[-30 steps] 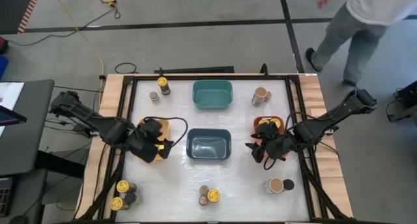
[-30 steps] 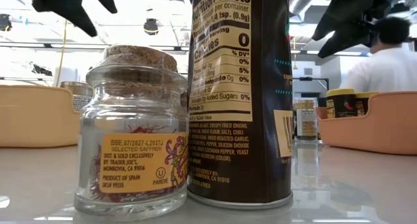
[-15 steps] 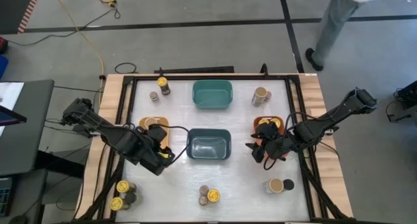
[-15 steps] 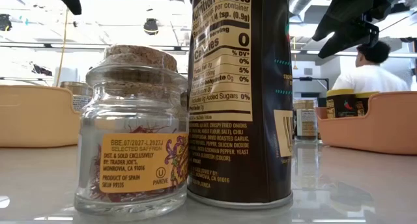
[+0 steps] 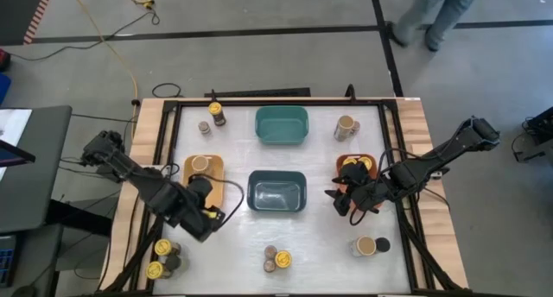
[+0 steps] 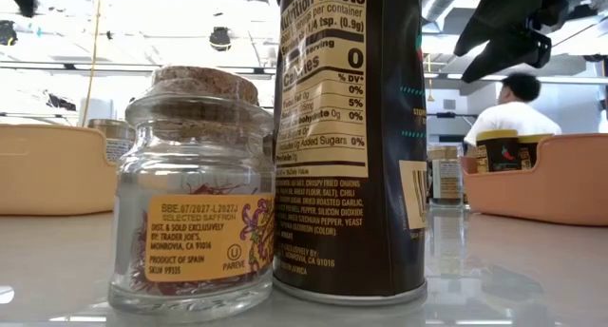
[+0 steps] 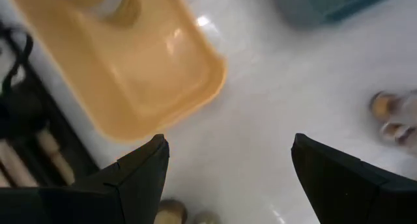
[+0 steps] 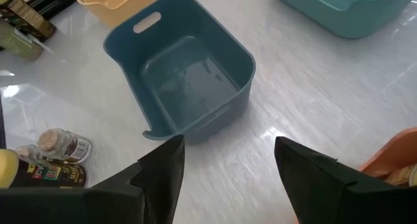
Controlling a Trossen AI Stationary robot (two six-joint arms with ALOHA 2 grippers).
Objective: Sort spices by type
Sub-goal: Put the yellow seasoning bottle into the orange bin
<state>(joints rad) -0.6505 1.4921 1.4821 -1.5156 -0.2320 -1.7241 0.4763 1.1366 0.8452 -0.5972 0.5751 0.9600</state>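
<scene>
We see the left gripper (image 5: 210, 221) with open, empty jaws above the white surface (image 5: 328, 236), just beside the yellow bin (image 5: 214, 171) holding one tan-topped jar (image 5: 200, 164). The right gripper (image 5: 335, 198), jaws open too, hangs between the dark-blue bin (image 5: 277, 193) and the orange bin (image 5: 342, 162), which probably holds yellow-lidded jars (image 5: 356, 168)

The left gripper (image 5: 210, 221) is now withdrawn from over the yellow bin (image 5: 204, 178) toward the worktop's near-left corner, its fingers spread and empty, while the person (image 5: 432, 12) is moved farther off.
</scene>
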